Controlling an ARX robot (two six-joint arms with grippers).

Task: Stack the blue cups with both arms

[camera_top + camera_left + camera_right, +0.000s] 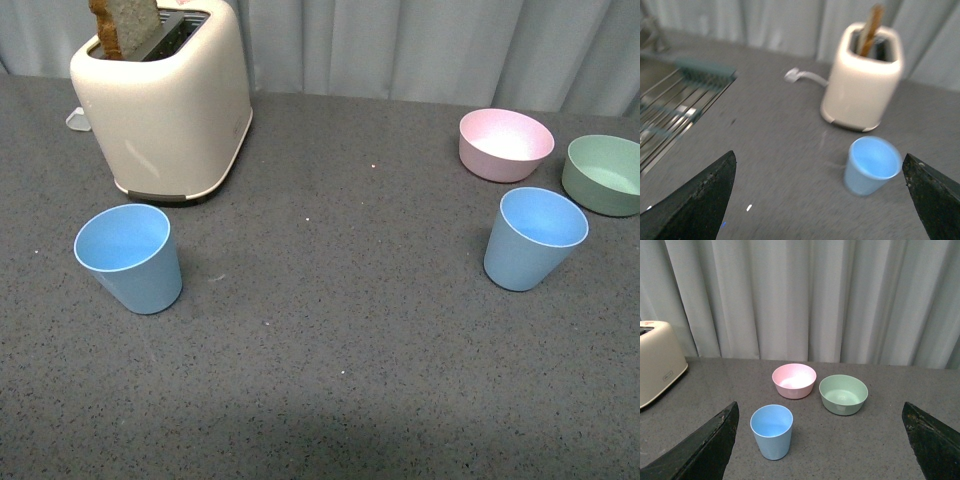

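Two blue cups point(130, 258) point(533, 240) upright, toast point(125, 25) top cropped

blue cup point(871, 166) stands upright just ahead of the left gripper point(818, 155), fingers point(700, 200) spread wide; toaster point(862, 85) beyond.

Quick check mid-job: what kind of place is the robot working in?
Probably a kitchen-style counter, perhaps staged: a toaster holding bread, a wire dish rack, a pink bowl and a green bowl on a dark worktop, with a grey curtain behind.
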